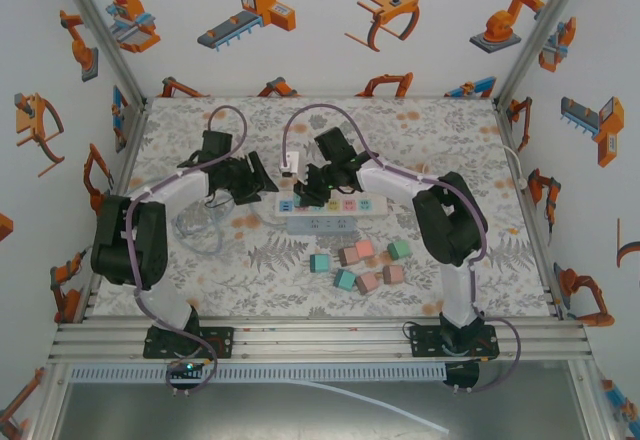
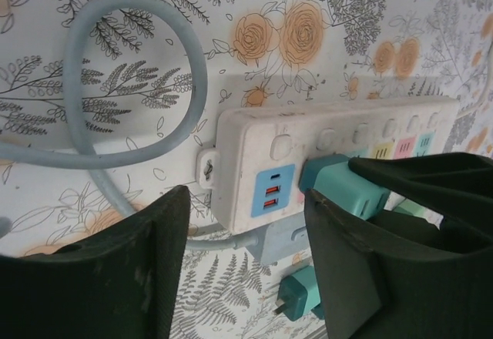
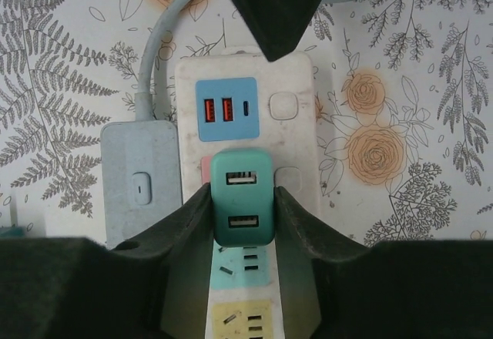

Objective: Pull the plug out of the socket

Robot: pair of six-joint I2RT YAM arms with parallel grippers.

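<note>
A teal plug (image 3: 243,198) with two USB ports stands on the pink socket of the white power strip (image 3: 246,85), next to the strip's blue USB panel. My right gripper (image 3: 243,200) is shut on it, one dark finger pressed against each side. In the left wrist view the teal plug (image 2: 343,186) meets the strip's top face (image 2: 254,154). My left gripper (image 2: 246,208) is open, its fingers near the USB end of the strip without touching it. From above, the right gripper (image 1: 308,188) hides the plug, and the left gripper (image 1: 262,175) sits just left of the strip (image 1: 335,204).
A grey-blue second strip (image 3: 140,189) lies alongside the white one. Its pale cable (image 2: 131,85) loops on the floral mat to the left. A loose teal plug (image 2: 296,297) lies near the strips. Several teal and pink plugs (image 1: 362,263) are scattered in front.
</note>
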